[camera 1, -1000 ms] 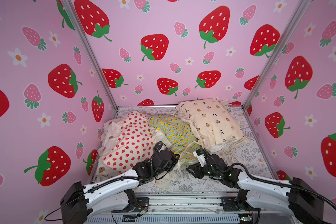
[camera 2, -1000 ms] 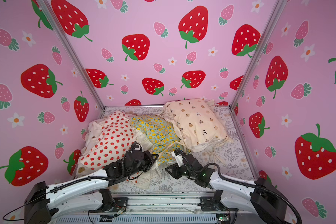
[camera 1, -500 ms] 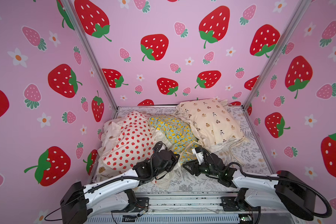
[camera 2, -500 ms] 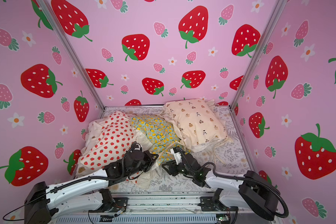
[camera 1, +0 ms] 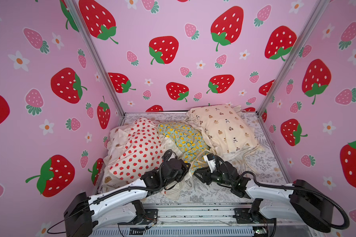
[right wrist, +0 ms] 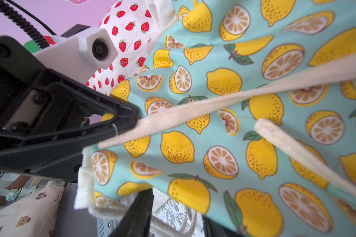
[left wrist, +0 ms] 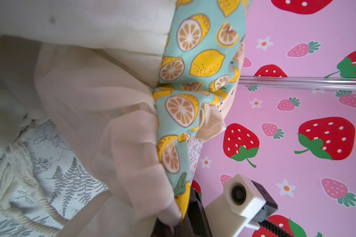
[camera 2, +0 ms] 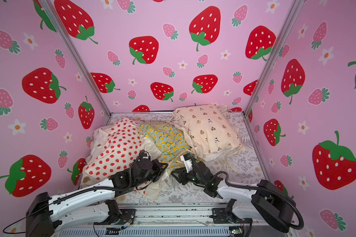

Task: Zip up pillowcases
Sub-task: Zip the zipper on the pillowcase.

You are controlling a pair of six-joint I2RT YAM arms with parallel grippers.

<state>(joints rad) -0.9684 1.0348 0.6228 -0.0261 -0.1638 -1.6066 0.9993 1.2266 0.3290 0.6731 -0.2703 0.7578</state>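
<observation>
Left pincer [camera 1: 187, 172]: stays pressed together, pinching the lemon pillowcase [camera 1: 185, 139] by its near corner.
Right pincer [camera 1: 196, 174]: spread beside that corner, shifted slightly farther in.
Pillowcase place: unmoved, between strawberry pillowcase [camera 1: 138, 147] and bear pillowcase [camera 1: 222, 127].

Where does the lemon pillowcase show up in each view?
Top view: lemon pillowcase mid-frame, in the lower half.
Top view: same spot.
Left wrist: a strip running through the middle.
Right wrist: fills most of the frame.
Shared landmark: the fern sheet beneath it.

Bare sheet [camera 1: 265, 171] strip beside crowded pillowcases [camera 1: 183, 137]
</observation>
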